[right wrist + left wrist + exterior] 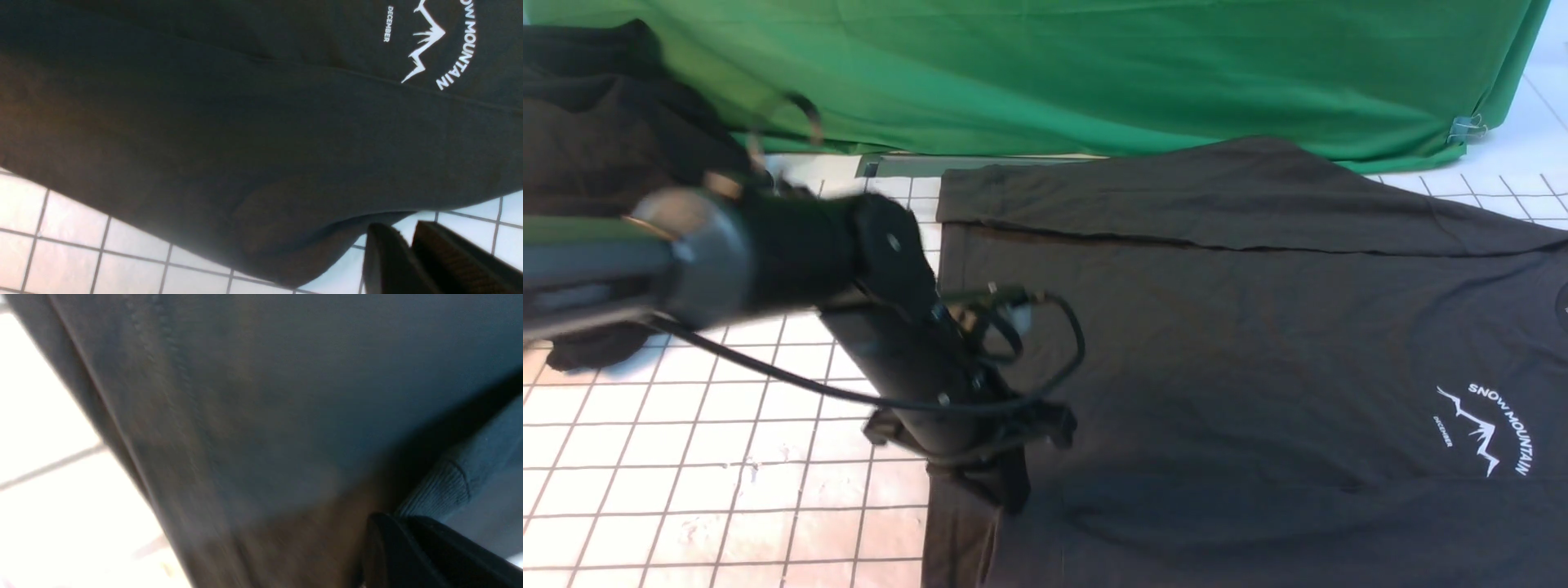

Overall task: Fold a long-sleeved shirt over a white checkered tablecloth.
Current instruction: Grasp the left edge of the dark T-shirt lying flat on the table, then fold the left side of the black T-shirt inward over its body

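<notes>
So the left claw (pixel 1005 482) is clenched on the edge of the big dark charcoal-grey knit long-sleeved shirt (pixel 1217 343), which spreads right of it over the white grid-lined checkered tablecloth (pixel 686 457). The right claw (pixel 402 228) is pinched together on nothing, just beside the shirt's edge.

Front view: aimed forward and downward; the long-sleeved shirt (pixel 1258 343) is seen from above.
Wrist views: held close against it.
Shared: print (pixel 1486 429).

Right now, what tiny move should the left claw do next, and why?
Probably lift straight up a little, to peel the edge free for folding. The left claw looks shut on the near-left edge of the long-sleeved shirt, where the cloth bunches, while the rest lies flat on the white checkered tablecloth.
</notes>
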You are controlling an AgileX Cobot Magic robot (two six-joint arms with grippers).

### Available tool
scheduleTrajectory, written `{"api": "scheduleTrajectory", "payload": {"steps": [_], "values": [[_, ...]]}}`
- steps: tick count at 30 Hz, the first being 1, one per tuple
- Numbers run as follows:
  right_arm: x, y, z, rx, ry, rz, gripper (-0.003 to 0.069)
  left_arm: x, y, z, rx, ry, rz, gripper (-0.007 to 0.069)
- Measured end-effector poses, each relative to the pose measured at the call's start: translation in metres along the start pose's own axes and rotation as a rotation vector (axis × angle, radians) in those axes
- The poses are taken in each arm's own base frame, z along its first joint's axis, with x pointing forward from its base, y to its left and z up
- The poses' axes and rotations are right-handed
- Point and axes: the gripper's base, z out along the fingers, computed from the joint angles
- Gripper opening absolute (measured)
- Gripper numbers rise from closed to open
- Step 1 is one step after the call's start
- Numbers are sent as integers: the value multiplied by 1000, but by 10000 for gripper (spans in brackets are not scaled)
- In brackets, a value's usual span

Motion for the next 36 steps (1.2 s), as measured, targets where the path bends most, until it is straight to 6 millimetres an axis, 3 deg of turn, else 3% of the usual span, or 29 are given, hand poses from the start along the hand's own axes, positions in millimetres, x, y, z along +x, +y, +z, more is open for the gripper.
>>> {"api": "scheduleTrajectory", "payload": {"steps": [6,13,16,23,29,32,36], "values": [[0,0,0,0,0,0,98,-10,1,-47,-9,-101,-22,21],[0,0,0,0,0,0,106,-51,13,-90,3,-251,-85,21],[0,0,0,0,0,0,113,-68,20,-95,1,-281,-103,21],[0,0,0,0,-2,0,124,-100,37,-64,-22,-282,-128,22],[-1,0,0,1,-16,0,129,-122,62,-18,-93,-313,-229,50],[-1,0,2,1,-16,0,132,-128,69,-9,-139,-318,-268,102],[5,0,8,1,3,1,136,-139,69,-16,-157,-364,-254,202]]}}
